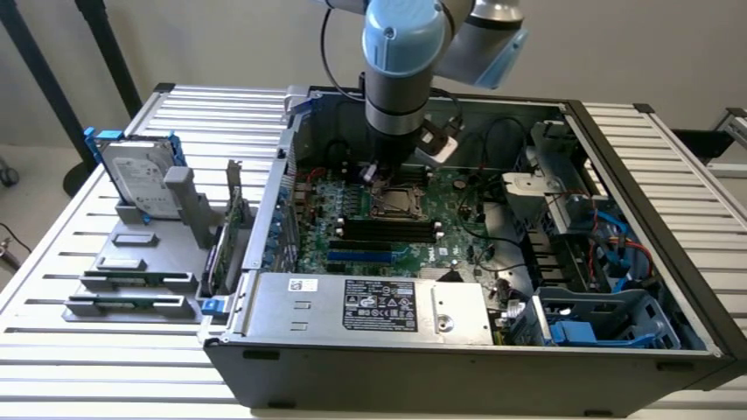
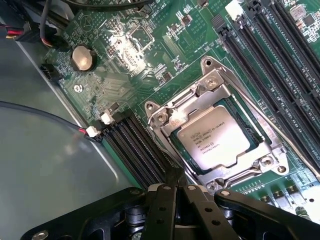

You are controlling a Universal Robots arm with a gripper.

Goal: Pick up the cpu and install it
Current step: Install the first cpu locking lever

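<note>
End effector [image 2: 175,187]: black fingers pressed together with no gap between them; nothing held; tips hang just above the motherboard, beside the socket's corner
Arm [image 1: 403,61]: pale blue and grey; reaches straight down into the open computer case, over the socket area
Cpu [image 2: 214,138]: small square chip with silver-grey top and printed lettering; lies flat inside the socket, free of the end effector; in the exterior view it shows as a pale square [image 1: 397,199] just below the arm's tip
Socket frame [image 2: 210,80]: shiny metal bracket around the cpu; screws at its corners; its frame lies around the chip's edges
Motherboard [image 2: 130,45]: green; a round coin cell [image 2: 83,57] sits well apart from the socket; empty black memory slots [image 2: 265,60] run along one side of the socket, more black slots [image 2: 135,145] on the other
Computer case [image 1: 467,367]: grey tower lying on its side, lid off; power supply [image 1: 367,306] with a white label along the near edge; blue drive bracket [image 1: 589,328] at the exterior view's right
Desk [image 1: 70,262]: slatted metal surface
Parts stand [image 1: 129,271]: grey, at the exterior view's left of the case; a hard drive [image 1: 138,179] in a blue frame stands upright at its back; memory sticks [image 1: 129,304] lie in its front slots
</note>
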